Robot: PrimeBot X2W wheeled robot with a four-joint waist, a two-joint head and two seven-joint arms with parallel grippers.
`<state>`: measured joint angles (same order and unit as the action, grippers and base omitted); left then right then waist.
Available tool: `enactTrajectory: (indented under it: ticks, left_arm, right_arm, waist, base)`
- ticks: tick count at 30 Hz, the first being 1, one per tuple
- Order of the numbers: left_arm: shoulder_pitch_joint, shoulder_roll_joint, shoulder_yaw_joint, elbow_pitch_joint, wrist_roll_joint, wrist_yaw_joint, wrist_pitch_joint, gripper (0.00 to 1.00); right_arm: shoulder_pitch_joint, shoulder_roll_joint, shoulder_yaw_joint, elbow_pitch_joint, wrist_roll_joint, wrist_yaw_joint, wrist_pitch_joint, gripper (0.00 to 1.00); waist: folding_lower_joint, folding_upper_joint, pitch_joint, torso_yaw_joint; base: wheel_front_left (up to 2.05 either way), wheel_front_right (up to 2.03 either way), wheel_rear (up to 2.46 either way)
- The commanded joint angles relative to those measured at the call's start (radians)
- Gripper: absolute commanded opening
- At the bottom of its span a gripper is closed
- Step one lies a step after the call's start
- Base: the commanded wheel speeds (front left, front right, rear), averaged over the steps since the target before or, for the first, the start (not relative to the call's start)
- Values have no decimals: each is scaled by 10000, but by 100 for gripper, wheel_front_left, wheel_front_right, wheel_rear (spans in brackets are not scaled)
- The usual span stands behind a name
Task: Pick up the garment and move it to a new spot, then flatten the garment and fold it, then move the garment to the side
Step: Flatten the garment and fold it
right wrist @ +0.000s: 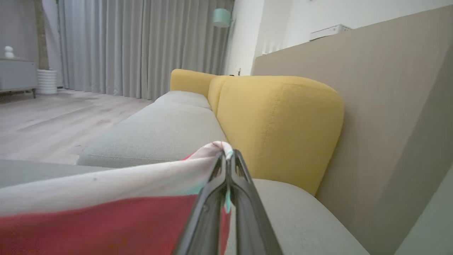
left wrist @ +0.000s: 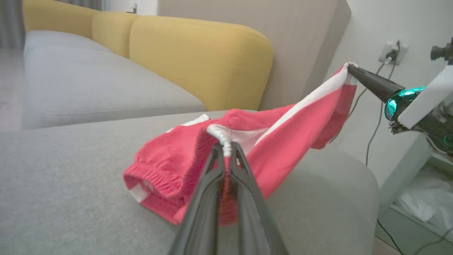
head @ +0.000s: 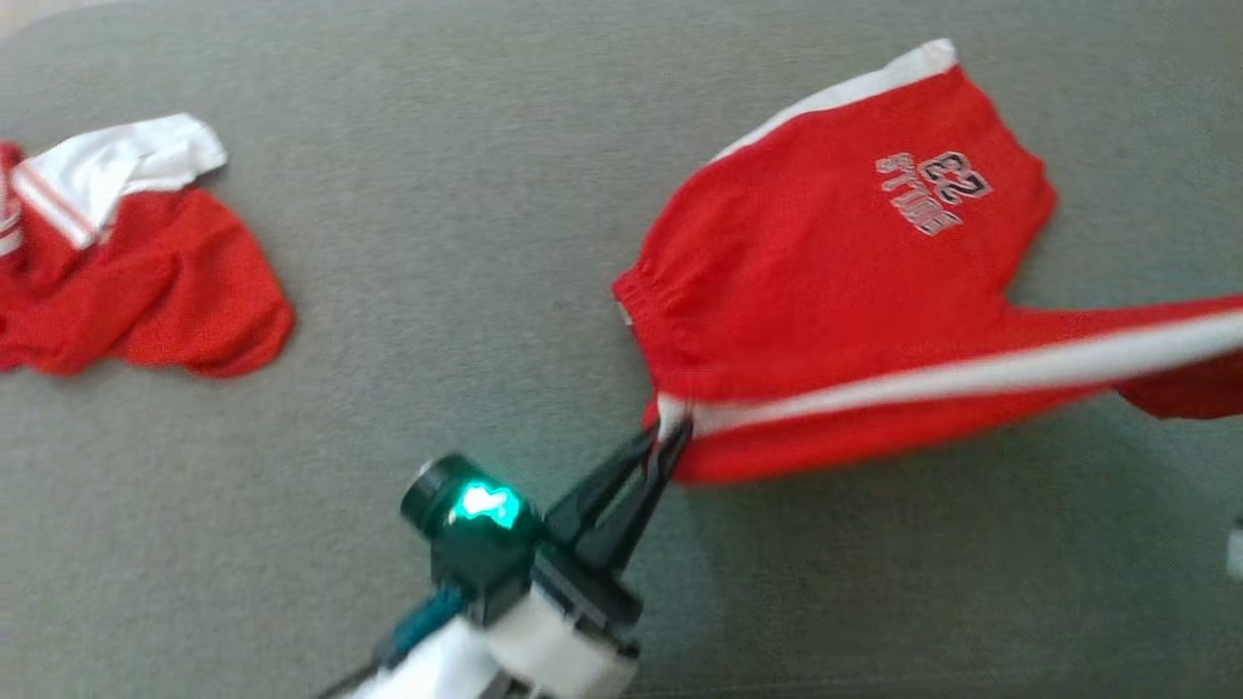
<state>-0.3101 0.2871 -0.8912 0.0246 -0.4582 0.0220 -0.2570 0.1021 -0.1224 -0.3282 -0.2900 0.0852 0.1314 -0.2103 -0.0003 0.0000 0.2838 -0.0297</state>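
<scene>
left hand point(head: 673, 434) and right hand point(right wrist: 228, 154) each clamped on red shorts point(head: 825, 282), grey sofa seat point(head: 437, 291), yellow back cushions point(right wrist: 276, 124), grey curtains point(right wrist: 124, 46)

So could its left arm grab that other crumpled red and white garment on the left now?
Probably not yet. The left gripper is shut on the red shorts, so it must let go first. The grey cushion between it and the crumpled garment looks bare, so the path seems free.
</scene>
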Motion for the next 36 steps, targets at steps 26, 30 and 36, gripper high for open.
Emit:
enactTrajectory:
  ticks: [26, 30, 36]
  left_arm:
    - [-4980, -2366, 283, 4983, -3502, -1134, 597, 100]
    - [-5039, -2367, 116, 5166, -2738, -459, 77, 100]
    - [-3763, -2160, 1289, 3338, -392, 1362, -42, 100]
  right_arm:
    - [-8429, -3115, 4171, 9199, 212, -7, 664, 100]
    - [-8335, -3324, 4522, 9960, 952, -7, 667, 100]
    - [-7792, -3970, 4986, 10835, 2488, -7, 1691, 100]
  waist:
    - [3, 0, 1841, 1725]
    - [3, 0, 1671, 1737]
    - [3, 0, 1353, 1810]
  base:
    - [0, 0, 0]
    - [0, 0, 0]
    - [0, 0, 0]
